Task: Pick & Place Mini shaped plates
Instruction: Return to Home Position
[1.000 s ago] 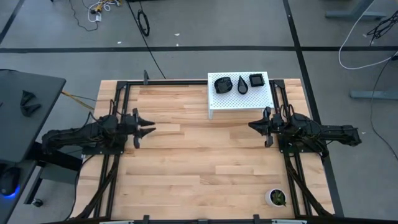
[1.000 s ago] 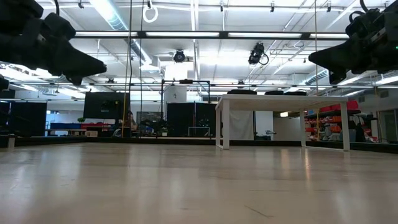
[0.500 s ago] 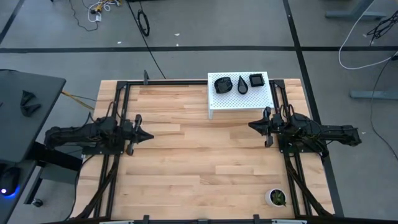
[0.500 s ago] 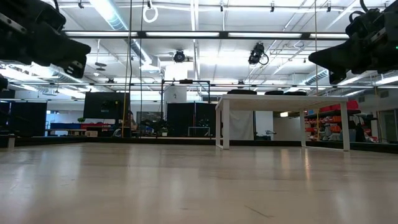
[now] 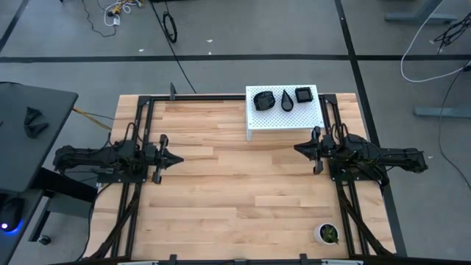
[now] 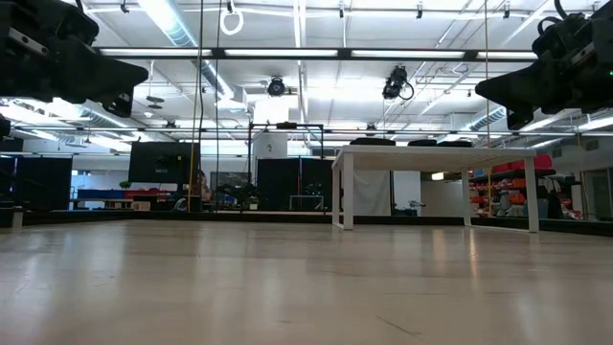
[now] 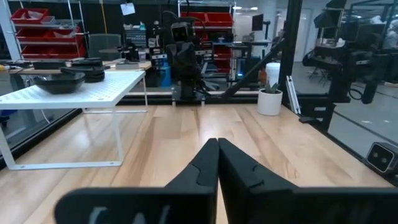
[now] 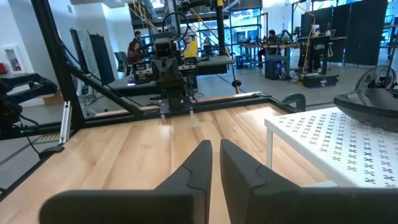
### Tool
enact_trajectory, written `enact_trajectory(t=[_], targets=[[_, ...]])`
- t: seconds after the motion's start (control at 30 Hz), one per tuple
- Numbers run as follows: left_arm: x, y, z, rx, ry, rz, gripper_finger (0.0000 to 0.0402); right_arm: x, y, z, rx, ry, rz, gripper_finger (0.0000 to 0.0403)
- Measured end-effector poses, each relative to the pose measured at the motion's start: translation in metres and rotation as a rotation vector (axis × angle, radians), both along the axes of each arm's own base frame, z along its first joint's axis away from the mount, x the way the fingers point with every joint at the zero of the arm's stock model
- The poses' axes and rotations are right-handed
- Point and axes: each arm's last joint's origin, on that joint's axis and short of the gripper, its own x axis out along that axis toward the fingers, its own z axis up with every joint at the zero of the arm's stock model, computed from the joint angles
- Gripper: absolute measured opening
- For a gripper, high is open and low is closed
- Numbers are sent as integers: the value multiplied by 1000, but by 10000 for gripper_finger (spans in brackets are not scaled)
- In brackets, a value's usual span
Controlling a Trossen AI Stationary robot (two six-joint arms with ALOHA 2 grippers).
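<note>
left fingers (image 5: 174,159) swung toward the front, closed on nothing (right fingers (image 5: 302,149) likewise closed); plates (image 5: 283,99) sit apart on shelf (image 5: 283,122).

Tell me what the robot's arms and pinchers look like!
The left arm and right arm are dark, nearly black, built from chunky jointed pieces, with thin black cables looping over the wrists. The left gripper and right gripper each taper to a point, like a bird's beak.

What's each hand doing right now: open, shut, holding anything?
Left hand: shut, holding nothing.
Right hand: shut but for a thin slit, holding nothing.
</note>
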Motion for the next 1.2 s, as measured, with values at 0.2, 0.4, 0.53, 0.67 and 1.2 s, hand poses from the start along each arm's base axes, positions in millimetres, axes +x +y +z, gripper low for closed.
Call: enact_trajectory(t=[0.2, 0.4, 0.53, 0.67, 1.2], targets=[[0, 0, 2, -26, -21, 7, 32, 0, 0, 0, 0, 0, 0, 39], [0, 0, 2, -28, -23, 9, 33, 0, 0, 0, 0, 0, 0, 39], [0, 0, 2, -28, -23, 9, 32, 0, 0, 0, 0, 0, 0, 39], [0, 0, 2, -29, -26, 9, 32, 0, 0, 0, 0, 0, 0, 39], [0, 0, 3, -30, -30, 10, 32, 0, 9, 1, -111, 1, 127, 39]])
